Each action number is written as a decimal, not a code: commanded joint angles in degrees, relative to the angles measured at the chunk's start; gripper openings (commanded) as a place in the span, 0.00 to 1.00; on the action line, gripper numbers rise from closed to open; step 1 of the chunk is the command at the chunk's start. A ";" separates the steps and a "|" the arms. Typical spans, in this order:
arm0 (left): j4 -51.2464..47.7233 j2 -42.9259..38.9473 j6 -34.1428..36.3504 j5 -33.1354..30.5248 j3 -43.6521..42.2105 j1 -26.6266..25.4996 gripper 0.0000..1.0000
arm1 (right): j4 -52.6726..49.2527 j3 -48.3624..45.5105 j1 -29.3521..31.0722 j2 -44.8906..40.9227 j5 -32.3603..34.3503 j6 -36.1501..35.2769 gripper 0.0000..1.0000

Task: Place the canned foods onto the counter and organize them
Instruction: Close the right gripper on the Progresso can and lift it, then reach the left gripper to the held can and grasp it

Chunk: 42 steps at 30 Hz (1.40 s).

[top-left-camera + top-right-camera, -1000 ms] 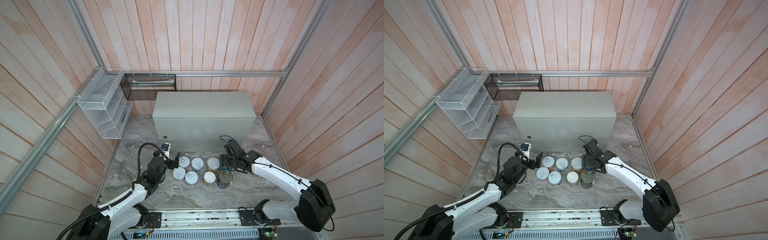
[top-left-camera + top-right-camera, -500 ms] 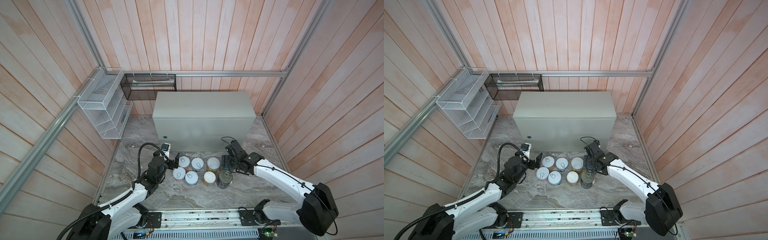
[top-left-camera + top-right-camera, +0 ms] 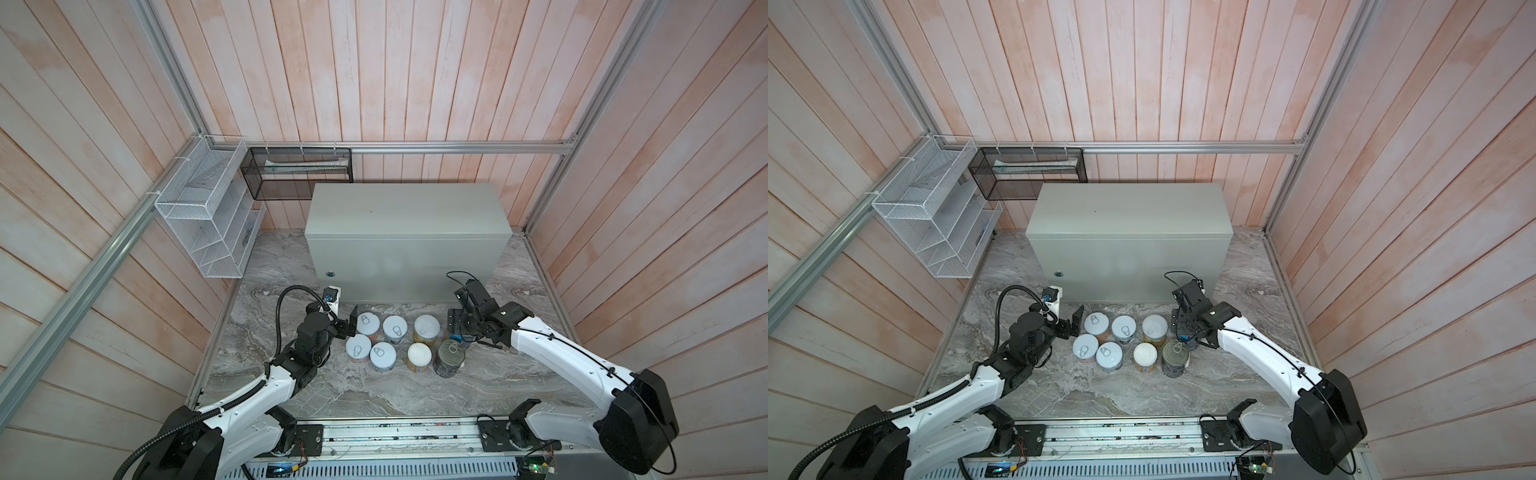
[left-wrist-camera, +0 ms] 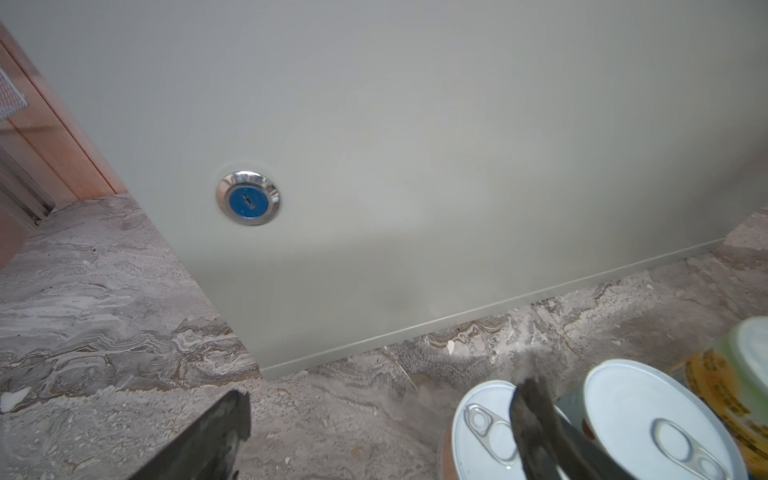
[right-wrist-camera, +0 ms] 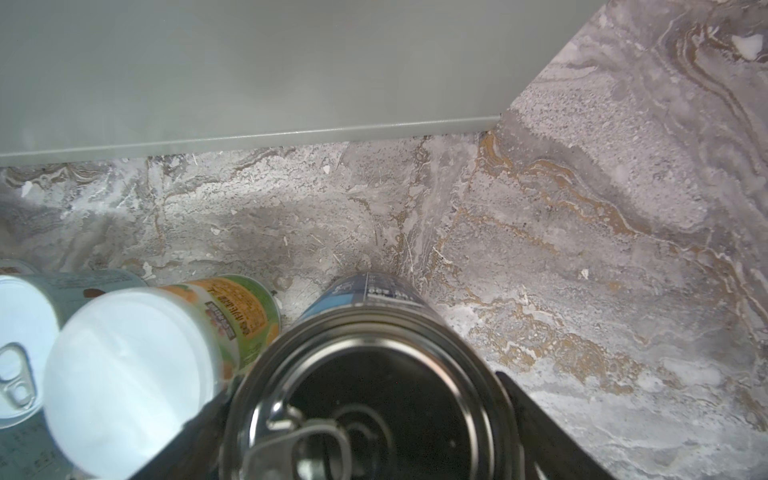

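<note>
Right gripper [image 5: 361, 399] clamped round tall light-blue metal-topped can [image 5: 376, 291], upright on grey marble surface [image 3: 415, 390]: likely ready to lift. Left gripper [image 4: 382, 392] jaws wide beside short pale pull-tab can [image 3: 368, 324], lining up grasp. Light-grey metal box counter [image 3: 407, 208] bare of cans; all grouped before it.

No text, brand or number is legible in any view.

Light-blue can [image 5: 374, 291], clamped between the jaws of the right gripper [image 5: 370, 415]: white print on a dark band of the label, too blurred to read.

Yellow-green can [image 5: 237, 316], just beside that gripper on its side toward the other cans: a small dark block of characters on an orange field, unreadable.

Left wrist view, same can [image 4: 715, 395], beyond the left gripper [image 4: 382, 399]: dark lettering on yellow, blurred.

Both top views: labels too small to read.
</note>
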 commanded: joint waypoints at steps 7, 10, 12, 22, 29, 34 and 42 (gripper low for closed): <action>-0.85 0.57 -0.78 -2.37 2.05 -0.14 1.00 | 1.76 8.63 -0.35 -3.06 0.93 -2.14 0.61; -0.81 0.94 -0.78 -1.89 2.26 -0.20 1.00 | 1.88 10.24 -0.39 -3.46 -0.58 -3.10 0.61; -0.94 1.45 -0.78 -1.50 2.58 -0.17 1.00 | 1.79 11.37 -0.42 -3.75 -1.74 -3.56 0.61; -1.33 1.89 -2.71 0.14 3.37 -0.17 1.00 | -0.74 14.89 -0.37 -4.75 -3.84 -4.98 0.58; 1.59 0.94 0.51 13.69 3.06 -0.29 1.00 | -0.35 15.67 -1.16 -5.34 -9.07 -6.97 0.59; 2.65 1.05 2.10 19.46 3.63 -2.02 1.00 | -0.56 16.53 -1.29 -6.04 -9.38 -7.43 0.59; 1.99 5.42 7.76 17.97 7.51 -10.90 1.00 | 0.16 18.43 -1.28 -6.41 -13.51 -7.18 0.58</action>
